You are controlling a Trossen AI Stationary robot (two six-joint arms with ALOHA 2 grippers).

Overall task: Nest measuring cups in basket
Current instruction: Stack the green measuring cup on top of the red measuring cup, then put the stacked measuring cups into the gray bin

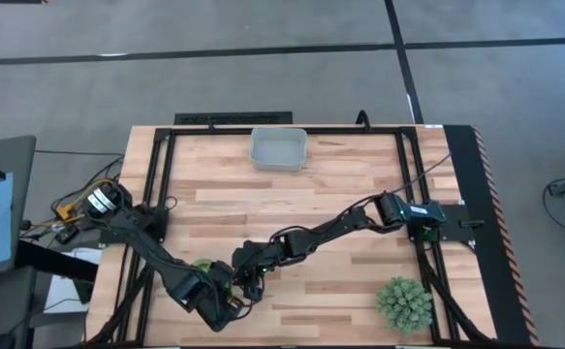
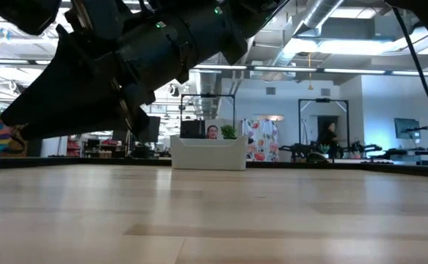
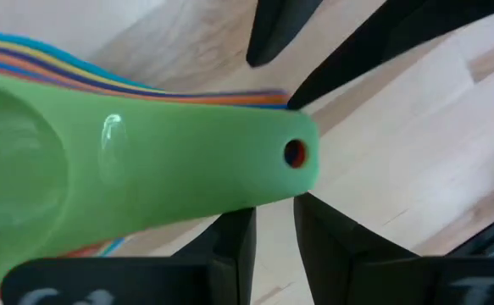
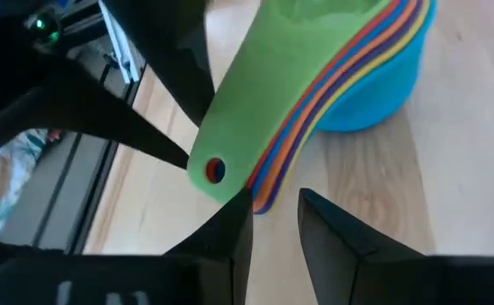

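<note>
Although the cups (image 4: 348,59) already sit nested in one stack, green on top and a blue one outermost, they rest on the desk (image 1: 340,194) at the lower left of the high view, well apart from the basket (image 1: 278,148) at the upper middle. That basket looks empty. At the left edge of the low view the stack shows as coloured rims above a blue bowl.

Both grippers meet at the stack's fanned handles. Seen from its own wrist camera, the left gripper (image 3: 274,230) has its fingers slightly parted just beside the green handle tip, not closed on it. Likewise parted, the right gripper (image 4: 274,224) sits at the handle ends, gripping nothing.

My reading: nesting is done, while lifting the stack and carrying it into the basket remains.

A spiky green plant (image 1: 404,302) stands at lower right.
</note>
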